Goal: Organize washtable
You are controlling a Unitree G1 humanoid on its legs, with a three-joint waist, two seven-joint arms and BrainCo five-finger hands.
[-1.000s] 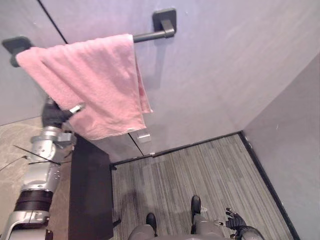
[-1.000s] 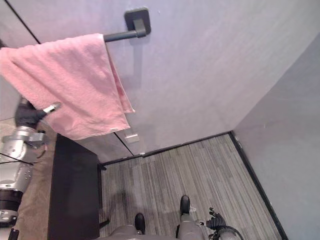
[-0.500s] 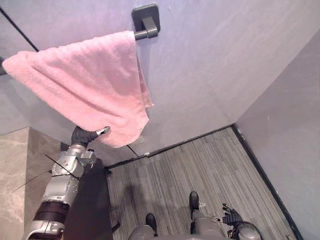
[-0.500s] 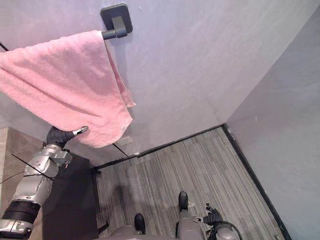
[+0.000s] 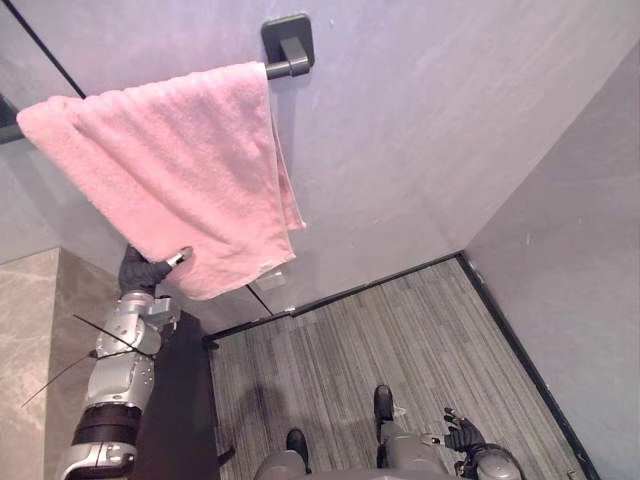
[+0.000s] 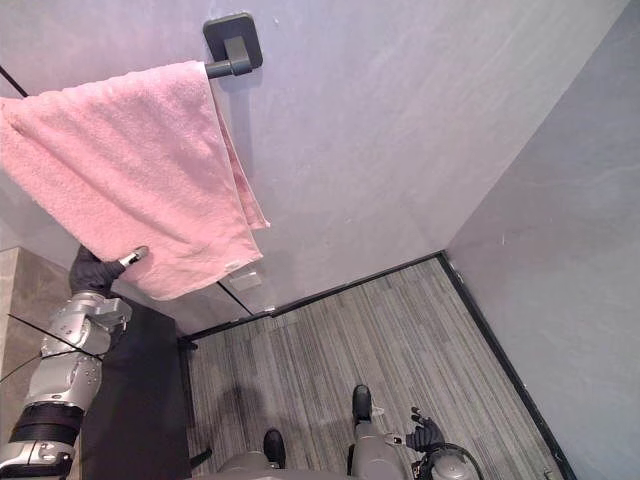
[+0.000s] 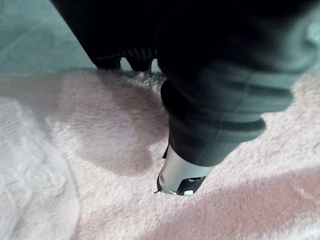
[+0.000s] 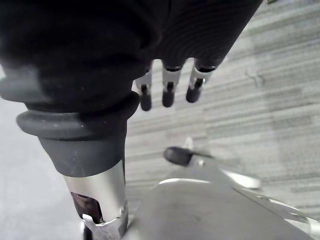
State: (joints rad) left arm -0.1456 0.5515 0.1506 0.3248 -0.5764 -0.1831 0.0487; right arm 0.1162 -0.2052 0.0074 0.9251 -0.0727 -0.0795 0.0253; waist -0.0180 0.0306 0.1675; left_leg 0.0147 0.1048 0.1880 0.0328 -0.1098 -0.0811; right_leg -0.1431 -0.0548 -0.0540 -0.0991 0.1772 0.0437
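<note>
From my station I see the towel (image 5: 180, 170), pink, in the upper left of the frame, draped over a dark rail (image 5: 285, 68). It hangs down the grey wall (image 5: 420, 130). The rail ends in a square dark bracket (image 5: 288, 35) near the top centre, and the towel's right edge sits just short of it. The cloth is folded over the rail, so a second layer shows as a thin strip along its right side. A small label (image 5: 268, 265) sits at its lower right corner.

My left hand (image 5: 145, 270) is raised at the left of the frame, against the towel's lower edge near its lower left corner. In its wrist view the thumb (image 7: 180, 175) lies flat on the front of the cloth. The fingers (image 7: 111, 61) reach the towel's edge, and their tips are hidden there. I read that as an open hand touching the cloth, not holding it.

My right hand (image 5: 462, 436) hangs low in the bottom right, well apart from the towel, over the striped grey floor (image 5: 400, 330). Its fingers (image 8: 166, 92) are straight and slightly spread, holding nothing.

Below the left arm, a black cabinet (image 5: 180, 400) fills the lower left. A beige stone slab (image 5: 30, 330) lies beside it at the frame's left edge.
</note>
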